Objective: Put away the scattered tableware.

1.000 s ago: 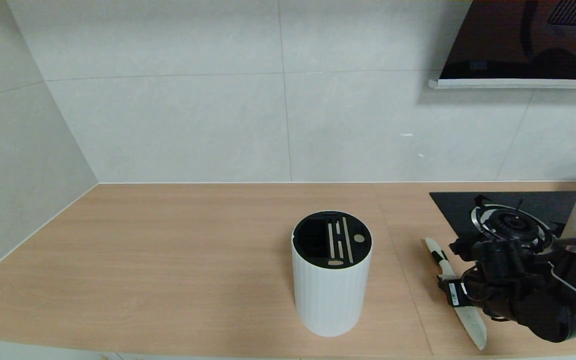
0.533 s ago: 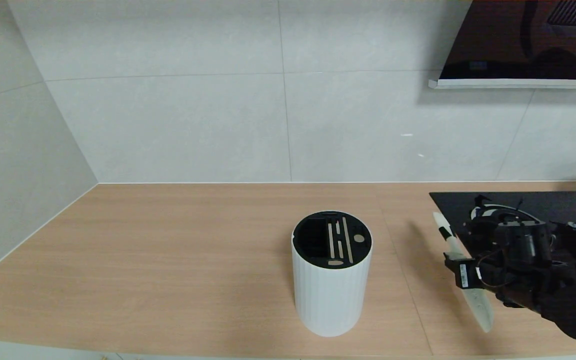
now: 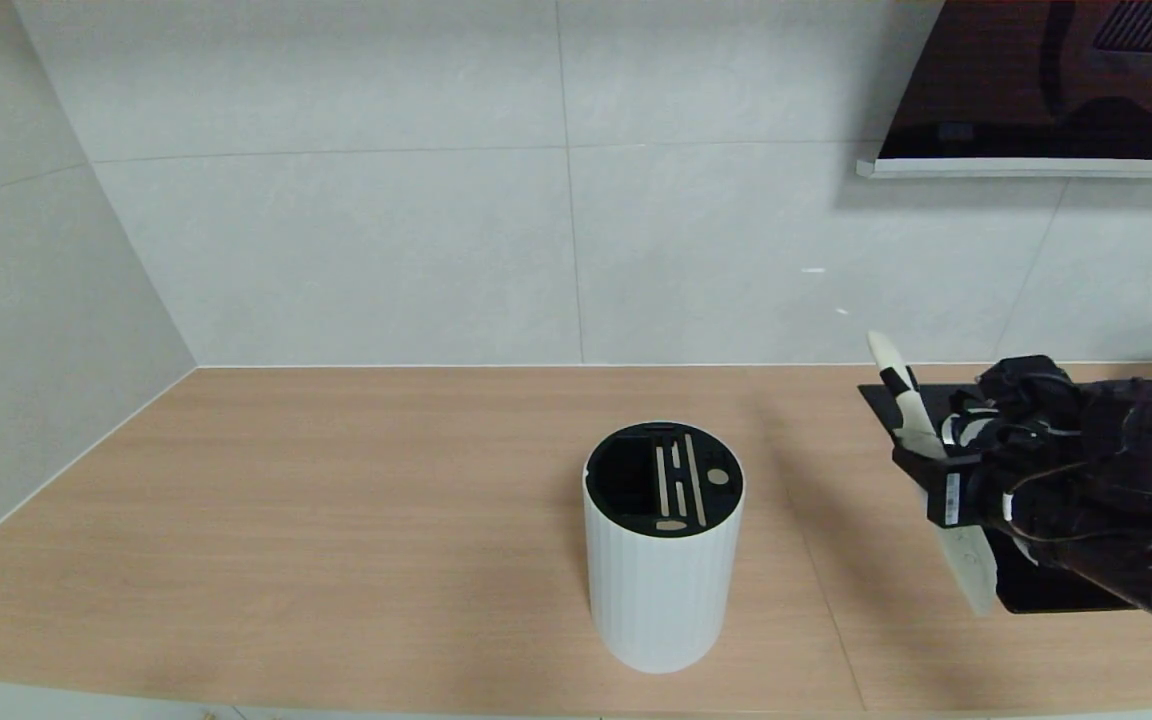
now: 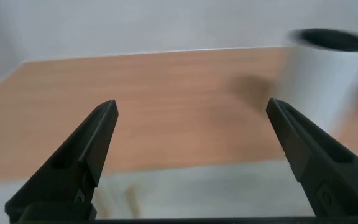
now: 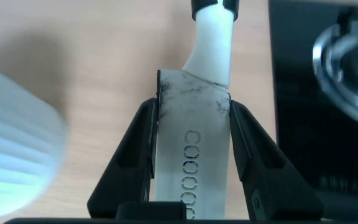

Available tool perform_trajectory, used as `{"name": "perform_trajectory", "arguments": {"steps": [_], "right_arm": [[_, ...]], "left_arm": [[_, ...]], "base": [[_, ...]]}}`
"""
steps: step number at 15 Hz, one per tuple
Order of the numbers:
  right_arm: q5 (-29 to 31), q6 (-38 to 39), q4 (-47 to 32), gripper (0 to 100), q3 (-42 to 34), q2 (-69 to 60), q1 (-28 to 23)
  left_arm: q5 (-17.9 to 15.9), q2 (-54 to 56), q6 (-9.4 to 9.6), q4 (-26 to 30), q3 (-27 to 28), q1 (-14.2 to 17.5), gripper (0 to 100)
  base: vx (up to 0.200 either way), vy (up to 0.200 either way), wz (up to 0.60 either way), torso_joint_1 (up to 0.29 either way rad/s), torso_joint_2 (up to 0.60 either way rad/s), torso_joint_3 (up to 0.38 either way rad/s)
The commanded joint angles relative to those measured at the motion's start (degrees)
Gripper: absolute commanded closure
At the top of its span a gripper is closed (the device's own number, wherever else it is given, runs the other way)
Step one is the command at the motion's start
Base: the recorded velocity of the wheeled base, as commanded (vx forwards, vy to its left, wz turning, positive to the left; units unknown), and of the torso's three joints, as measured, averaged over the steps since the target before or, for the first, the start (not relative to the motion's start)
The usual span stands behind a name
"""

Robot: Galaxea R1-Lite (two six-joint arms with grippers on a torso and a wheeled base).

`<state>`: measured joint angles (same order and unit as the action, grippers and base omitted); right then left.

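Knife (image 3: 972, 568), white-bladed with a white and black handle, held in the air at the right end of the tabletop (image 3: 336, 520), just beside the hob (image 3: 1046, 597); handle tilted up towards the wall, blade tip down towards the robot. Right gripper (image 3: 948, 492): jaws clenched on the flat blade just below the handle, a hold that probably leaves the tip free to enter a slot. Holder (image 3: 663, 560), a white ribbed cylinder with a slotted black top, upright mid-tabletop, well apart from the knife; its slots face up, so the blade likely needs turning tip-down. Right wrist view: jaws flanking the blade on both sides, a contact the head view obscures. Left wrist view: left gripper (image 4: 191, 111), jaws released, nothing between them, near the tabletop's front edge
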<state>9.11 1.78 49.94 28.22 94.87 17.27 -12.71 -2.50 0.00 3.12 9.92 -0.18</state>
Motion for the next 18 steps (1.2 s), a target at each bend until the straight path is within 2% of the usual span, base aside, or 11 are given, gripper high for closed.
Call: {"name": "perform_trajectory", "arguments": {"steps": [1,6,7,8,9,10,11,12,13,16,18], "right_arm": [[0.03,-0.11,-0.55,100,4.39,-4.43,2.68],[0.12,-0.11,-7.76,100,16.25,-4.08,9.01],[0.12,-0.11,-8.9,100,18.19,-3.81,10.59],[0.12,-0.11,-8.9,100,18.19,-3.81,10.59],[0.03,-0.11,-9.43,100,20.56,-3.02,13.4],[0.03,-0.11,-9.52,100,21.79,-2.76,14.45],[0.12,-0.11,-9.52,100,23.02,-2.32,16.3],[0.12,-0.11,-9.52,100,23.02,-2.32,17.53],[0.12,-0.11,-9.43,100,22.93,-2.32,19.2],[0.47,-0.02,-9.52,100,22.32,-2.32,23.86],[2.14,0.07,-9.43,100,21.44,-2.41,27.46]], "left_arm": [[-9.17,-12.35,0.0,2.33,10.47,-0.08,0],[-22.97,-35.38,0.0,1.98,26.11,-0.7,0],[-25.25,-39.95,-0.18,0.66,28.13,-2.37,0],[-25.25,-39.95,-0.18,0.66,28.13,-2.37,0],[-25.61,-48.65,-0.97,-6.81,29.54,-7.02,0],[-25.52,-51.55,-1.85,-11.21,29.63,-8.61,0],[-25.43,-56.91,-3.6,-18.85,29.54,-11.07,0],[-25.25,-59.9,-4.83,-23.16,29.36,-12.39,0],[-25.17,-63.51,-7.12,-27.2,28.92,-14.49,0],[-23.23,-69.92,-14.59,-33.53,28.57,-20.65,0],[-20.42,-74.93,-20.3,-40.39,28.31,-24.51,0]], "base": [[0.0,0.0,0.0,0.0,0.0,0.0],[0.0,0.0,0.0,0.0,0.0,0.0],[0.0,0.0,0.0,0.0,0.0,0.0],[0.0,0.0,0.0,0.0,0.0,0.0],[0.0,0.0,0.0,0.0,0.0,0.0],[0.0,0.0,0.0,0.0,0.0,0.0],[0.0,0.0,0.0,0.0,0.0,0.0],[0.0,0.0,0.0,0.0,0.0,0.0],[0.0,0.0,0.0,0.0,0.0,0.0],[0.0,0.0,0.0,0.0,0.0,0.0],[0.0,0.0,0.0,0.0,0.0,0.0]]}}
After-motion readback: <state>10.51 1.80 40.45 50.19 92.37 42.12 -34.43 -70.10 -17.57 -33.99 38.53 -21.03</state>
